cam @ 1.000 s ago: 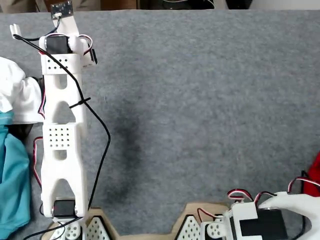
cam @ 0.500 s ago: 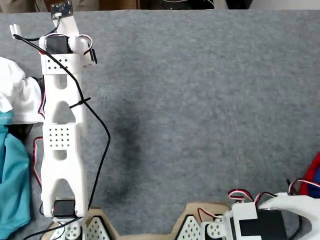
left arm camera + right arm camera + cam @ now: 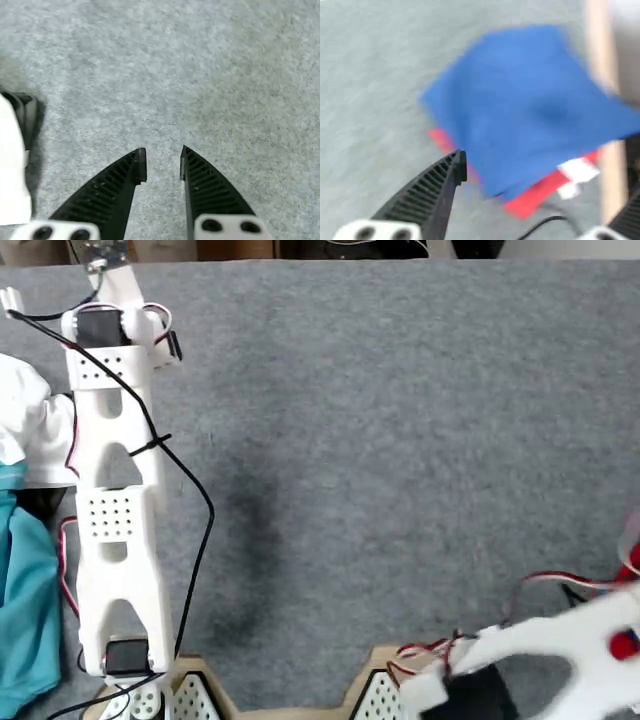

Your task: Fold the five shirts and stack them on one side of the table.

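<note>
High view first: what is cut off or hard to read?
— Item 1: white shirt (image 3: 30, 425), crumpled, running off the left edge of the table. Item 2: teal shirt (image 3: 25, 610), just beside it on the arm-base side, also cut by the edge. Item 3: right arm (image 3: 570, 660), smeared, at the near right corner. Item 4: red scrap (image 3: 635, 560) at the frame edge, too small to name.

Materials and shapes?
— The table (image 3: 400, 440): grey felt-like mat, mottled. Both arms: white plastic with perforated plates, and a black cable runs along the left arm (image 3: 110, 490). Fingers: black, ribbed, tapering to points.

Right wrist view?
— Blue shirt (image 3: 535, 105), a flat folded sheet, lies on a red shirt (image 3: 525, 202) whose edge sticks out from under it. A white tag (image 3: 575, 172) sits on the red. All blurred.

And the fingers?
— On the left gripper (image 3: 162, 165) the tips stand a narrow gap apart, holding nothing, over bare mat. On the right gripper (image 3: 550, 177) the fingers are spread wide and unladen, above the blue-and-red stack. Neither tip touches the cloth.
</note>
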